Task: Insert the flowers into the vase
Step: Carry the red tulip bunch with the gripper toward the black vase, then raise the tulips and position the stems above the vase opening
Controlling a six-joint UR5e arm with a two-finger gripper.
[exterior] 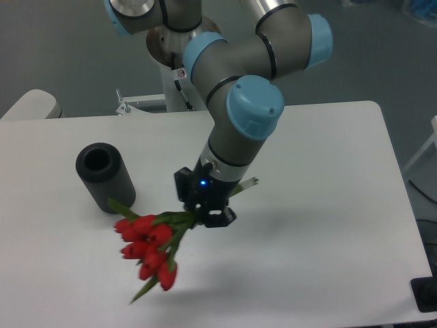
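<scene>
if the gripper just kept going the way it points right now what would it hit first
The gripper, shut on the flowers, points down and slightly toward the camera. Going straight on, it would most likely meet the bare table below it. The vase stands off to the side, though depth is hard to judge.

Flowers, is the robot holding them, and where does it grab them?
Yes. The gripper holds the flowers by their green stems, just behind the red buds, with the stem ends poking out the other side.
</scene>
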